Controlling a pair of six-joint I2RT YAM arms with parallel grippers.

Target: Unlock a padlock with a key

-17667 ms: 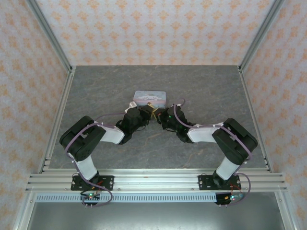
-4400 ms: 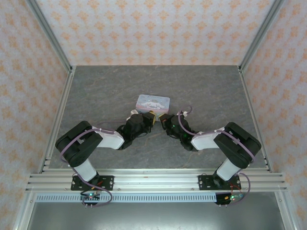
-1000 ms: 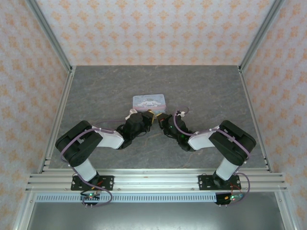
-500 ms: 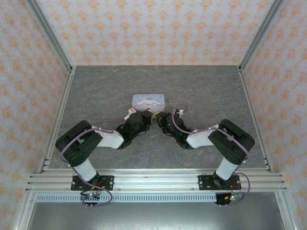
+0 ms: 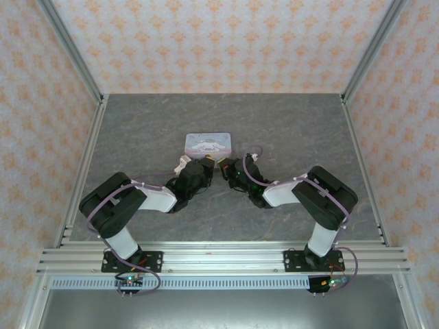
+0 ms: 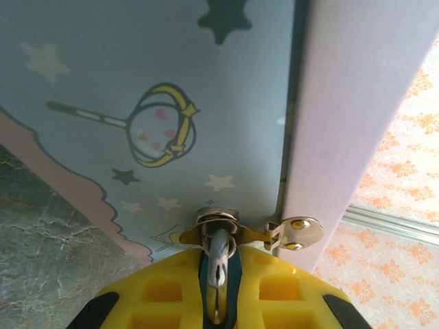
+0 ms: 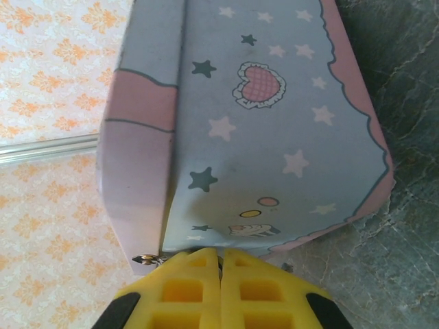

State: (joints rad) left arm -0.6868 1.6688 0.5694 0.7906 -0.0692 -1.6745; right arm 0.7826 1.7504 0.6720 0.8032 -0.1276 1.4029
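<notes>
**Two claws side by side at the tin's near edge**

Seen from above, both arms reach inward from the near corners of the grey table (image 5: 137, 130). They meet at the near side of a pastel tin (image 5: 210, 143), which lies close to the table's middle.

The left claw (image 6: 219, 264) is clenched on the padlock (image 6: 219, 248). The small dark teal body is squeezed between its yellow fingers (image 6: 164, 288). The padlock's silver loop rises out of the gap and passes through a metal hasp (image 6: 295, 233) on the tin. The padlock therefore hangs at the tin's near edge, touching it, in the left claw's grasp. The hasp's round plate, with two rivets, sits just right of the loop. It lies across the seam between the blue starred face and a plain lilac face.

Just to the right, the right claw (image 7: 220, 271) sits up against the same near edge, beside the left one. Its two yellow fingers are pressed flat together with only a thin dark line between them. Whether anything thin is pinched there cannot be told. Beyond its tips the tin shows a pink heart and scattered stars. A small metal tab (image 7: 147, 259) pokes out at the tin's lower left corner.
</notes>
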